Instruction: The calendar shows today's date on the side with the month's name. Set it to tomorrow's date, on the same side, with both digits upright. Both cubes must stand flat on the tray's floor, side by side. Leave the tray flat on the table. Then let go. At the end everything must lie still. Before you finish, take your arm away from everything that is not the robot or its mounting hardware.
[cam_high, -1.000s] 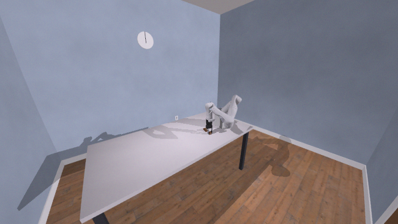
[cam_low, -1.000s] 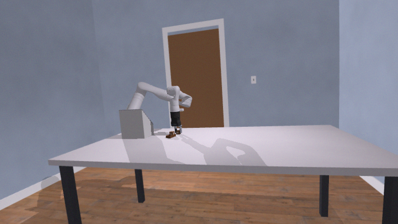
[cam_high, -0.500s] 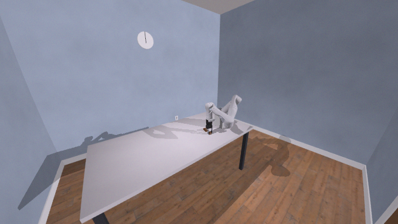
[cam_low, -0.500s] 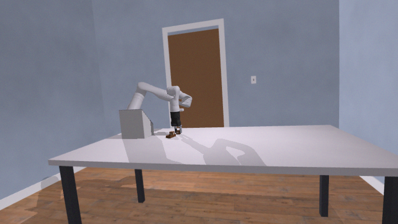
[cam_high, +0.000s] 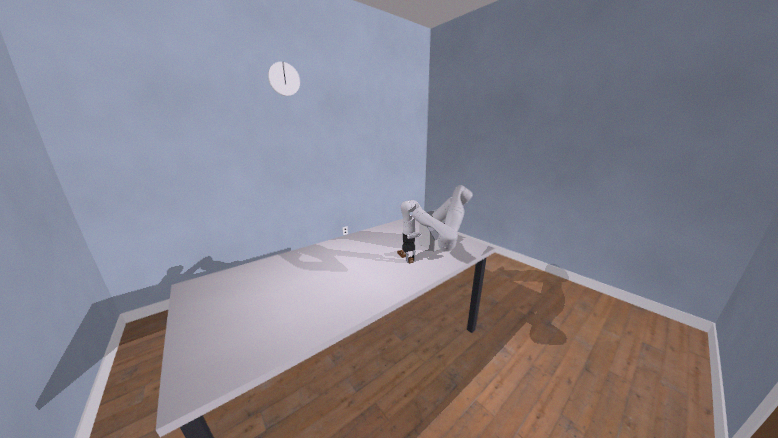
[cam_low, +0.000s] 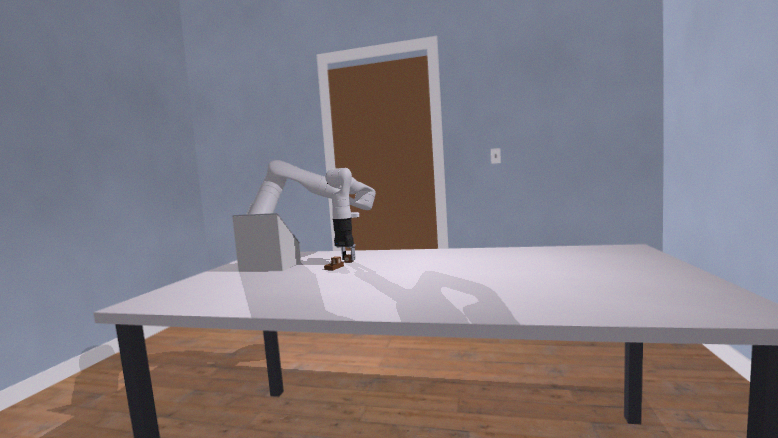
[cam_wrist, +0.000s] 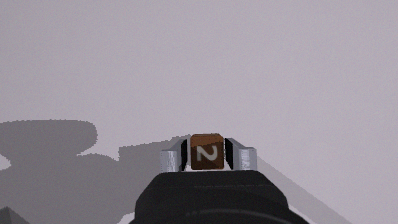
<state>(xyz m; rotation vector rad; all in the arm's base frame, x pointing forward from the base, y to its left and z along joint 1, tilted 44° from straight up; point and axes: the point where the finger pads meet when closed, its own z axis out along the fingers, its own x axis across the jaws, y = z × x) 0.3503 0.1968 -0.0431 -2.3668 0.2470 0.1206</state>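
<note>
A brown cube (cam_wrist: 196, 164) (cam_high: 411, 260) (cam_low: 348, 258) stands on the table off the tray. Its top face carries a pale 2, turned sideways in the wrist view. My gripper (cam_wrist: 206, 149) (cam_low: 348, 254) points down and is open around this cube, a finger on each side, with a narrow gap at both sides. The brown tray (cam_low: 328, 267) (cam_high: 400, 253) stands beside it on the table, with another cube (cam_low: 336, 260) on it. The digit on that cube and the month's name are too small to read.
The tray and its cube are close to my fingers, on the near side in the exterior view. The arm's grey base block (cam_low: 258, 243) stands at the table's end, left of the tray in that view. The white table (cam_high: 261, 326) (cam_low: 571, 288) extends away from the base.
</note>
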